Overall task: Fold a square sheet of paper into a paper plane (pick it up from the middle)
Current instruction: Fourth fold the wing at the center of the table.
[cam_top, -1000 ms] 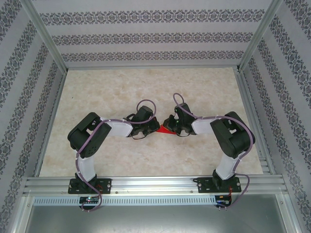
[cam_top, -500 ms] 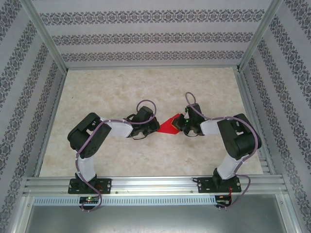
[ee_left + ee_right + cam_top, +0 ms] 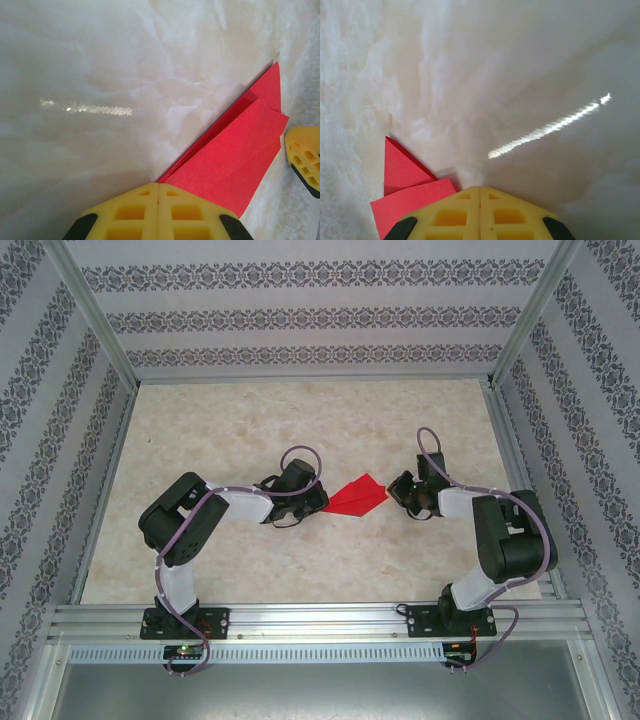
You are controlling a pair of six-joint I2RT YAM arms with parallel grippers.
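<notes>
Red paper (image 3: 358, 496) lies flat mid-counter (image 3: 250, 420), between the two arms. Treat it as near weightless, limp and slick on that marble-look top. My guess is it skates or crumples if you shove it, and fresh creases spring back. Take hold at a folded edge or the layered middle, not a loose flap.

Look: bright red, folded into a stubby dart. The sharp end points toward the left arm and the wider stepped end toward the right, with the top flap overlapping a lower layer.

Left tool (image 3: 158, 200) is closed, tips right at the sharp end. You can't tell whether it's pinching the paper or just pinning it down. Right tool (image 3: 480, 205) is closed too, holding nothing, just beside the wide end.
</notes>
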